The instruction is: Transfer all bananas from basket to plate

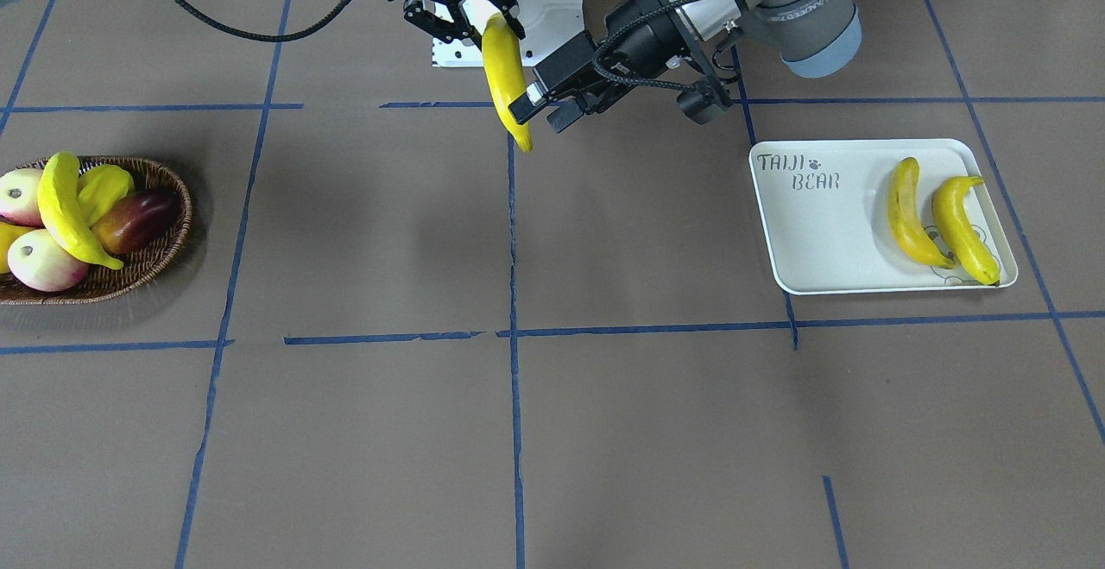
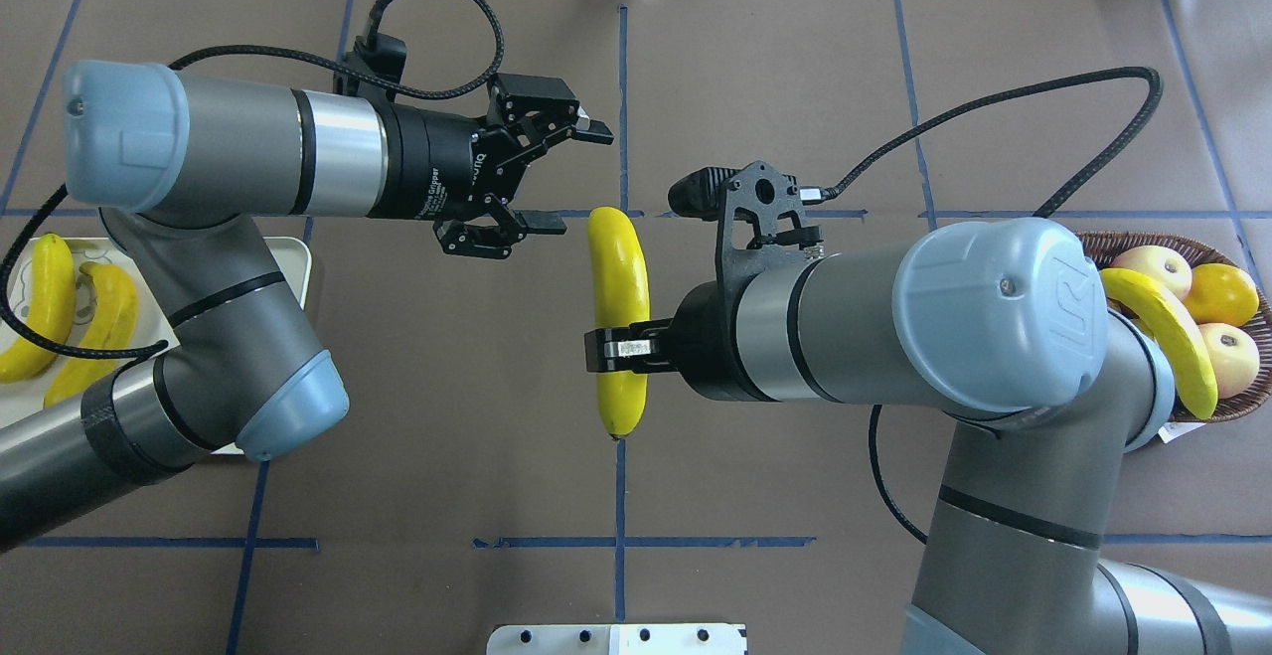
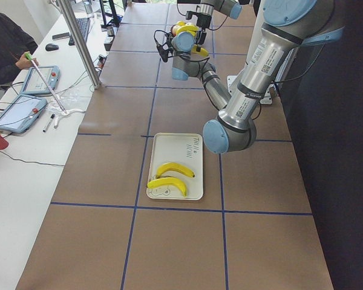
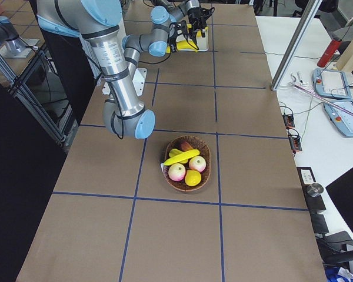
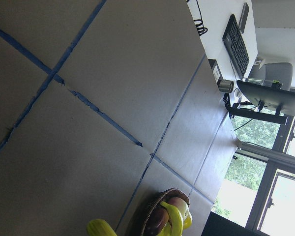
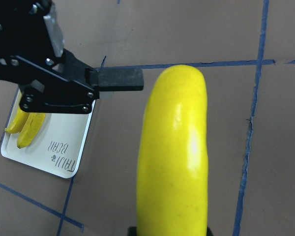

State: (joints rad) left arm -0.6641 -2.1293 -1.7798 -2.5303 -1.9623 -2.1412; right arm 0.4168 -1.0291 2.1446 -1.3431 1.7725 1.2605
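Watching the two-arm setup right now. The right gripper (image 2: pixel 621 349) is clamped across a banana (image 2: pixel 618 267), pinching it a bit toward the end that faces the robot. The fruit hangs in the air over the middle of the table (image 1: pixel 604 431), lined up along the centre tape line and running from the robot's side toward the far edge.

The left gripper (image 2: pixel 574 180) has its jaws spread wide with nothing between them. It's pointed at the far end of that same banana, and one fingertip (image 6: pixel 120 78) is just beside the tip. From the right wrist camera there's a visible gap, so no contact.

The plate (image 1: pixel 820 232) sits toward the end of the table on the robot's left. Two more bananas (image 1: pixel 909 215) (image 1: pixel 961 228) lie on it side by side, at the end away from the lettering, partly over the bear drawing.

The basket (image 1: pixel 168 249) is at the opposite end, by the edge on the robot's right. The last banana (image 1: pixel 62 206) lies across the top of the pile in it, resting on a couple of pinkish apples (image 1: pixel 43 262), with a mango (image 1: pixel 138 219) just beside it.
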